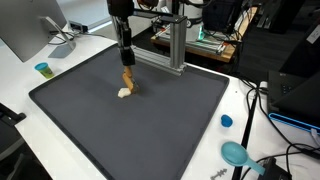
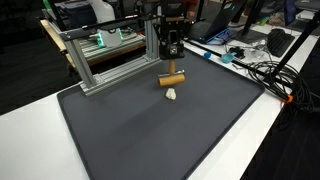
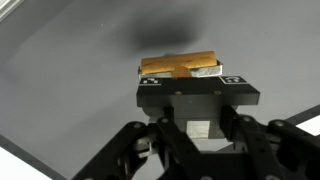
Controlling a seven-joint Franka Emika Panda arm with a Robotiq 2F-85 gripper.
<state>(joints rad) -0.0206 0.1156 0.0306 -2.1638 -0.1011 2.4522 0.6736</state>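
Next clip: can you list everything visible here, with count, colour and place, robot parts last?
tan wooden cylinder: one, tan, held above the mat
small cream lump: one, cream, on the mat below the cylinder
dark grey mat: one, dark grey, on the white table
aluminium frame: one, silver, behind the mat
small teal cup: one, teal, on the table beside the mat
blue cap: one, blue, at the mat's edge
gripper: one, black, shut on the cylinder
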